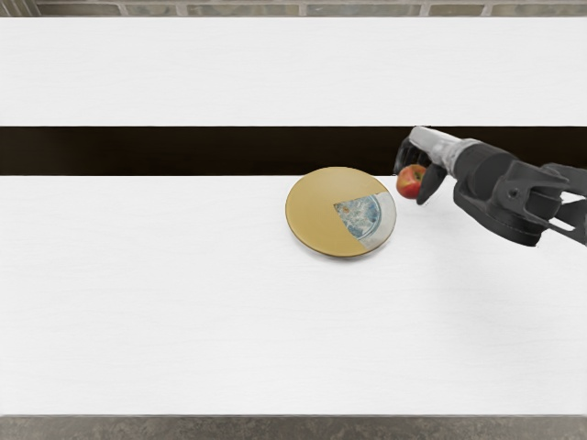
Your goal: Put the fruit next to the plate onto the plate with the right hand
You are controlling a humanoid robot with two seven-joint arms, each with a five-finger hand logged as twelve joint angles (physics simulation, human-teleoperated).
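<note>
We're over a white table (pixel 183 302), with a dark gap and a second white surface (pixel 275 73) behind. The right hand (pixel 429 165) curls around the apple (pixel 408 182), gripping it just beside the yellow plate (pixel 316 215).

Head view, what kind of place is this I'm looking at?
Probably a simulated kitchen or dining counter: a long white table, a yellow plate on it, and a robot's right hand closed around an apple beside the plate.
</note>
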